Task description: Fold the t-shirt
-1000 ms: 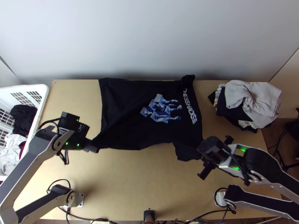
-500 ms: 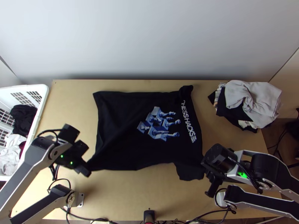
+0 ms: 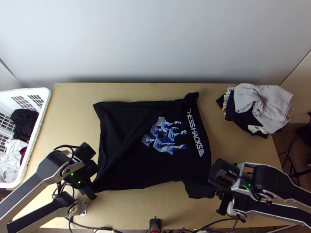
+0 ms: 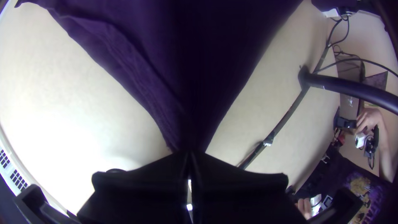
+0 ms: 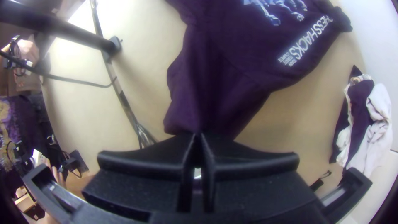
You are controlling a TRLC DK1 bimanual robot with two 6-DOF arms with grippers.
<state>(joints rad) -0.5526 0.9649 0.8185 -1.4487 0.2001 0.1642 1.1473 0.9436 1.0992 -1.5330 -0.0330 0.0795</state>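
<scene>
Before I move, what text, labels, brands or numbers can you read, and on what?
"HESSHACKS": large white lettering on the black cotton-look t-shirt; what looks like a partial C comes before it.
Small white lines beside its end, same shirt: too small to read.
I can't make out any other text.
</scene>
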